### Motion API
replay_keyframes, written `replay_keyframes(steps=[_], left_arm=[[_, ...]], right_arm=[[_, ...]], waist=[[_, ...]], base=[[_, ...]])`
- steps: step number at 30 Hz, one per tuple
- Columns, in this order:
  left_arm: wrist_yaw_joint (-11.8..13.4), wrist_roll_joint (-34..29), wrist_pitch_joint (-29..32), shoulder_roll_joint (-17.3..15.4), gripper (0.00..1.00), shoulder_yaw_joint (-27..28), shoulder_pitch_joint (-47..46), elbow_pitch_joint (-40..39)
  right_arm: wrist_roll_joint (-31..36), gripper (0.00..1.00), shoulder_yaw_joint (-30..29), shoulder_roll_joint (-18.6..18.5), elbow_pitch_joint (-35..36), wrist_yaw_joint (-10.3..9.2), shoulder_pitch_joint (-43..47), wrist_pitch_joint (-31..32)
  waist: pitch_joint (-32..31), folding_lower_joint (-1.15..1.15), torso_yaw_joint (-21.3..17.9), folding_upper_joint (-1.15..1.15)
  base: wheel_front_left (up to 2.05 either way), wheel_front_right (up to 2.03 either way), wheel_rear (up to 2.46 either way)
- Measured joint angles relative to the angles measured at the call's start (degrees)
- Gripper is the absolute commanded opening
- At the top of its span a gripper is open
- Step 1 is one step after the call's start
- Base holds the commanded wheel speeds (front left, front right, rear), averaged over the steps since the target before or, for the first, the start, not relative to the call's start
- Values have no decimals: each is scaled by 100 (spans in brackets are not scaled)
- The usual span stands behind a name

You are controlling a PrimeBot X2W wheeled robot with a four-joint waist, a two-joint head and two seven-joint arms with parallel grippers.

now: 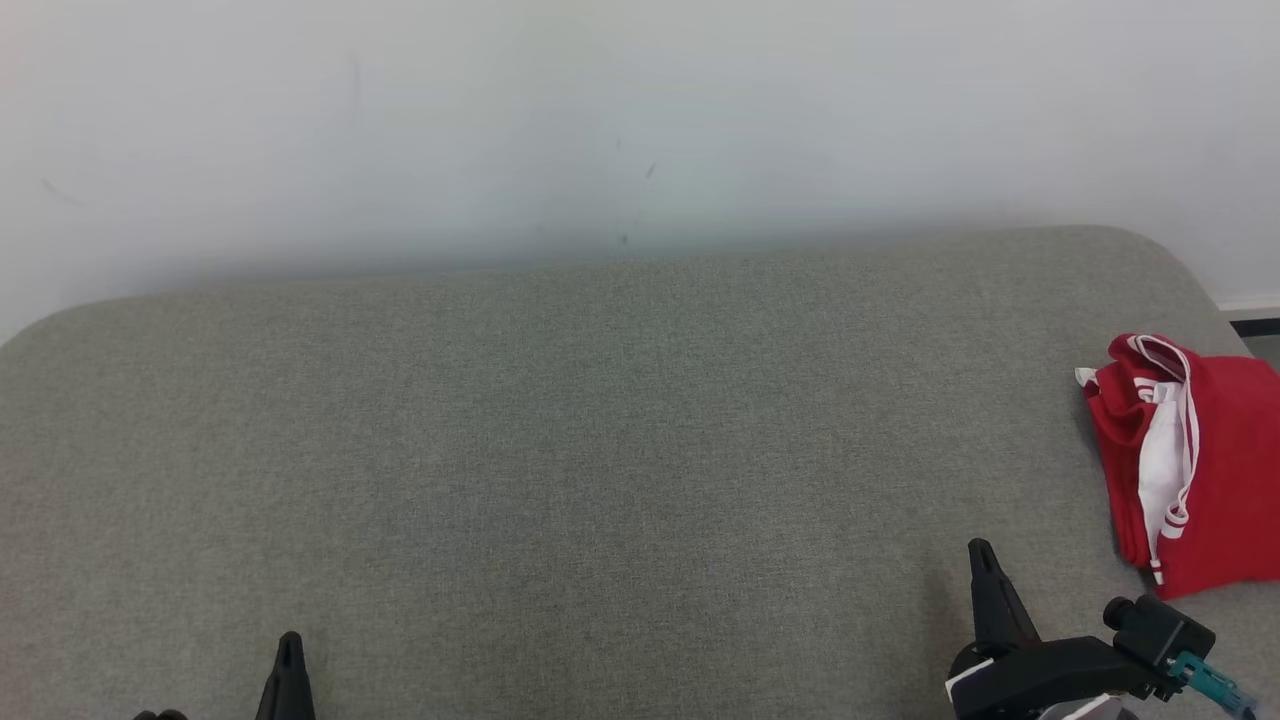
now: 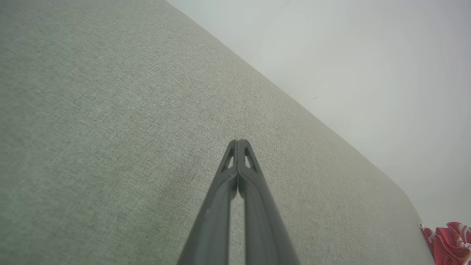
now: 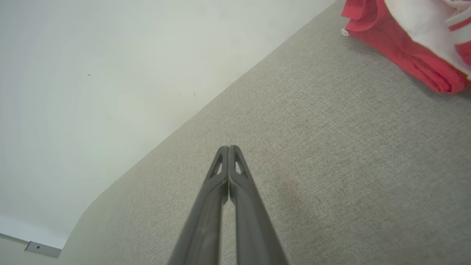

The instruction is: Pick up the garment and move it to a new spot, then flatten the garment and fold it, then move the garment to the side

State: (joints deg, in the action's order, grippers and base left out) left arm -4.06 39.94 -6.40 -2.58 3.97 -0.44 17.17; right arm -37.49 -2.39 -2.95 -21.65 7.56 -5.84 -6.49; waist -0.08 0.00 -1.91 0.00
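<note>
Grey fabric surface (image 1: 560, 450) under a white wall (image 1: 600, 120), head view: folded red-and-white garment (image 1: 1220, 470) at its right edge; left wrist view: left hand (image 2: 238, 144) fingers pressed together, empty; right wrist view: right hand (image 3: 229, 150) likewise together, garment near, apart.

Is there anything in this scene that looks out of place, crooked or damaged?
Nothing stands out. The red garment lies folded near the right end of the grey cushion, with a white part showing. Both the left gripper and the right gripper are shut and empty, apart from it.
</note>
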Motion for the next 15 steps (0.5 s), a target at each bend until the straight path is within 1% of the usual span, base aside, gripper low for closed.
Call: replay_keyframes(steps=[15], left_arm=[[-79, 1262, 302, -2, 0, 53, -123, -79]], right_arm=[[-1306, 0, -94, 0, 178, 0, -1, 303]], waist=[[5, 0, 33, 0]], base=[[0, 0, 0]])
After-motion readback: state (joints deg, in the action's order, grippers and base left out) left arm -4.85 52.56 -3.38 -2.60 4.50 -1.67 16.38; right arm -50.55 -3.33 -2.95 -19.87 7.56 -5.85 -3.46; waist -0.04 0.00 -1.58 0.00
